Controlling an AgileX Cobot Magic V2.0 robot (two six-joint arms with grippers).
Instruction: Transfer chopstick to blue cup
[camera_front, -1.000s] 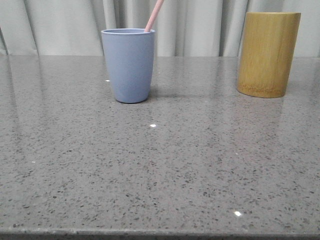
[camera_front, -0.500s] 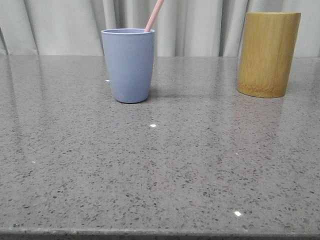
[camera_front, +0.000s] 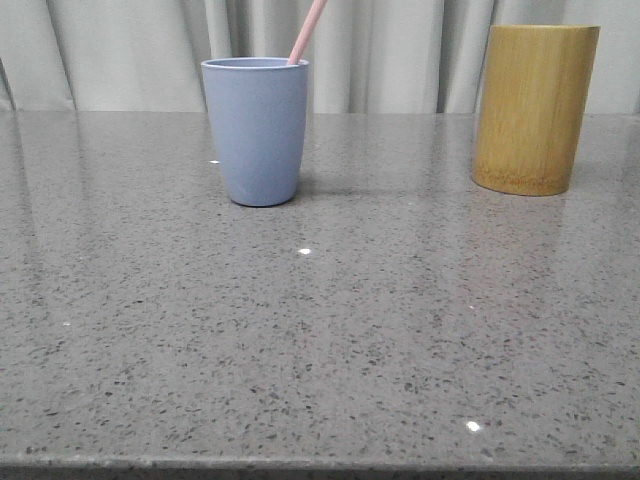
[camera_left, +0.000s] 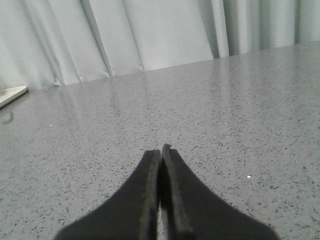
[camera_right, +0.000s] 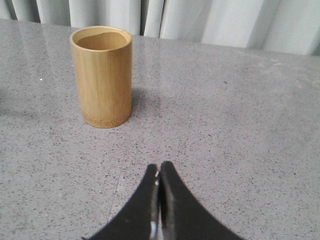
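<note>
Chopstick (camera_front: 308, 30): leaning inside blue cup (camera_front: 256, 130); could tip if bumped. Left gripper (camera_left: 161, 150), right gripper (camera_right: 159, 167): closed, empty.

Left gripper (camera_left: 160, 156) pressed closed; right gripper (camera_right: 159, 171) apparently closed, both empty.

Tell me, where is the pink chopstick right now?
In the front view, the chopstick stands inside the blue cup, leaning right against its rim, on the table's left half, well left of the bamboo cup.
</note>
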